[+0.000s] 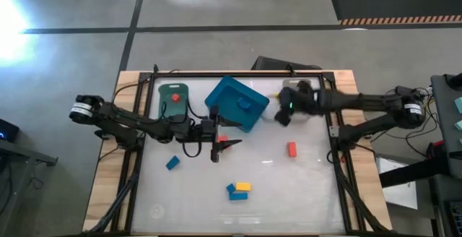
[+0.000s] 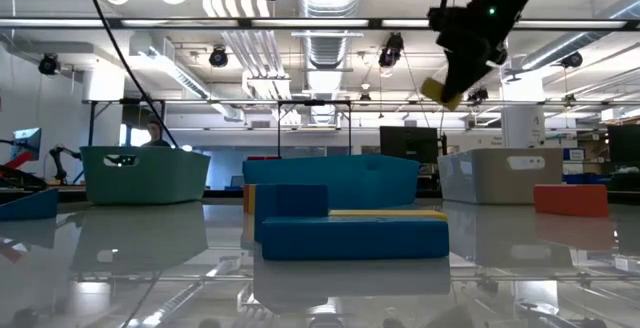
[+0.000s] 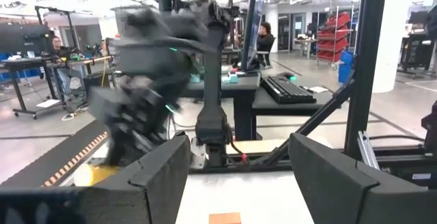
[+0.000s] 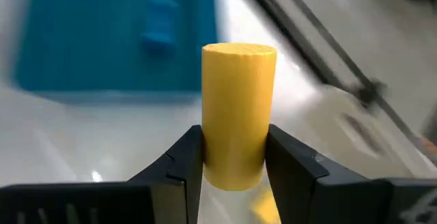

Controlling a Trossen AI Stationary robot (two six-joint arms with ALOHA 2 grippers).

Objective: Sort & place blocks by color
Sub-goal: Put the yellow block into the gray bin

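Note:
My right gripper [image 1: 284, 114] hangs high over the table's far right part, beside the blue bin [image 1: 237, 103] and above the pale grey bin [image 4: 355, 115], shut on a yellow cylinder [image 4: 239, 108]. My left gripper [image 1: 222, 147] is open near the table's middle, pointing right, empty. A red block [image 1: 291, 149], a blue block [image 1: 172, 163] and a cluster of two blue blocks and a yellow one [image 1: 238, 189] lie flat on the table. One blue block [image 1: 245, 105] lies in the blue bin. A red block [image 1: 174, 97] lies in the green bin [image 1: 173, 101]. My right gripper pinches the yellow cylinder by its lower sides [image 4: 235, 157] between the two fingers [image 4: 183, 157], which lie across it. The cylinder is lifted clear of the table; its flat end [image 4: 239, 50] sticks out past the fingertips. In the low view it hangs tilted below the gripper [image 2: 437, 90].
Three bins stand along the table's far side: green on the left, blue in the middle, grey [image 2: 500, 173] on the right. A dark frame [image 1: 333, 132] borders the table. Bare tabletop lies near the front edge. People sit at desks in the room behind.

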